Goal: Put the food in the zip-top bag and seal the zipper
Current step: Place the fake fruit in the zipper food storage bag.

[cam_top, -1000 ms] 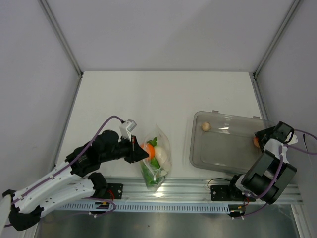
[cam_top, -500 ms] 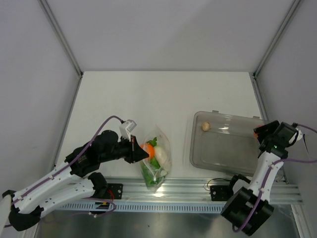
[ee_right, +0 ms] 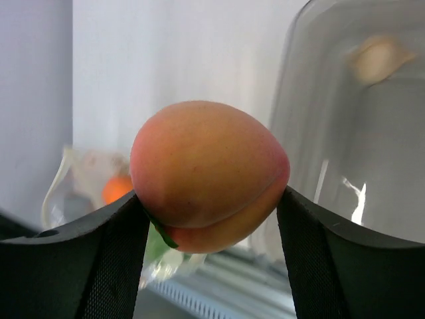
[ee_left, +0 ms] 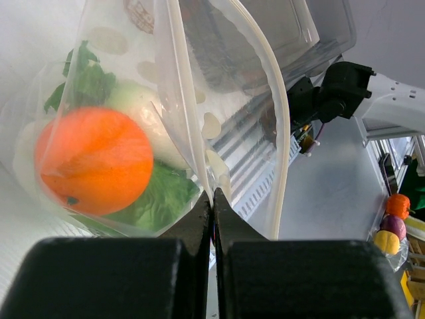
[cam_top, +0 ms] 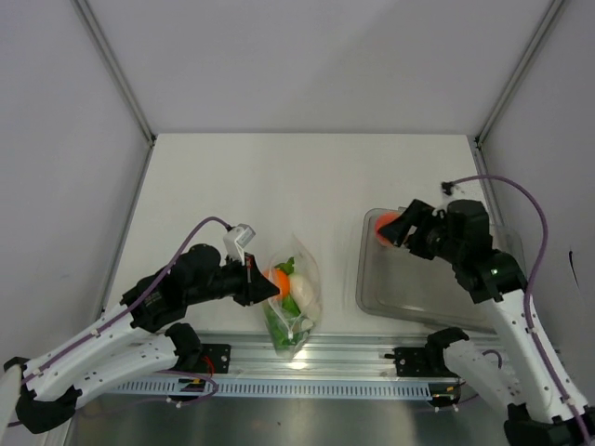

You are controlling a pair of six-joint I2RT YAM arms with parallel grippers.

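Above the table's near edge, the left gripper pinches the zip-top bag by its rim (orange, lettuce and pale egg inside). The right gripper clamps the reddish-orange fruit above the tray.

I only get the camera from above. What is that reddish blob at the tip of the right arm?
Observer: The right wrist camera shows a small reddish-orange round fruit squeezed between both fingers of the right gripper.
Operator: Is there more food in the see-through tray?
Observer: Yes, a pale round piece, blurred, sits inside the rigid clear tray behind the fruit.
Operator: What about the other arm?
Observer: The left gripper, shut, pinches one wall of the clear crinkly plastic pouch. The other wall bows away, so the mouth gapes.
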